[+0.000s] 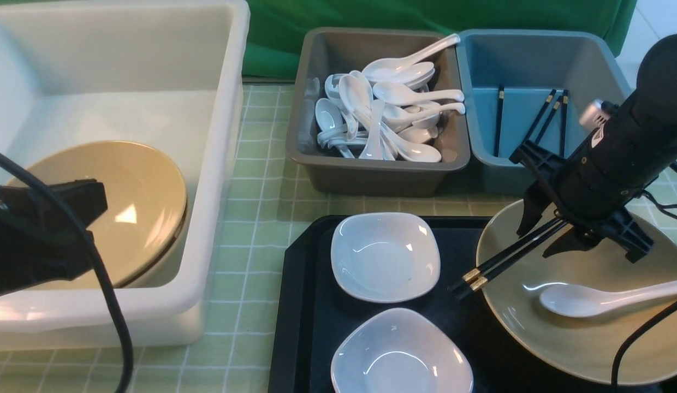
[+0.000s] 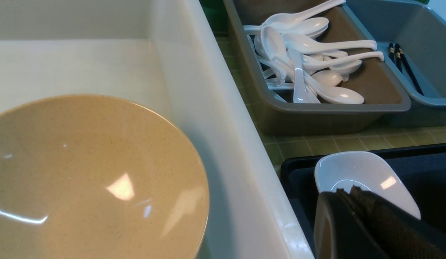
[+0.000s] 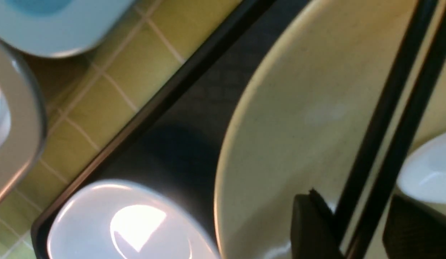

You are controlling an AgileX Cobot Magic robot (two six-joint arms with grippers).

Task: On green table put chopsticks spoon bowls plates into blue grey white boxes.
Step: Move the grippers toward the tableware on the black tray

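Two black chopsticks [image 1: 502,262] lie across the rim of a tan bowl [image 1: 562,349] on the right, with a white spoon [image 1: 578,300] in it. My right gripper [image 1: 535,243] is open just above that rim. Its fingers [image 3: 309,223] straddle both chopsticks [image 3: 385,108], and a gap still shows on one side. Two white plates [image 1: 385,256] [image 1: 401,355] sit to the left of the bowl. Another bowl [image 1: 136,207] lies in the white box [image 1: 224,164]. My left gripper [image 1: 71,202] hangs shut and empty at the near left, its tip [image 2: 347,192] seen against a plate [image 2: 367,172].
A black tray [image 1: 306,305] carries the plates and the right bowl on the green table [image 1: 256,218]. Behind it stand the grey box [image 1: 371,177], piled with spoons, and the blue box [image 1: 497,169], holding several chopsticks [image 1: 546,117]. Black cables hang beside each arm.
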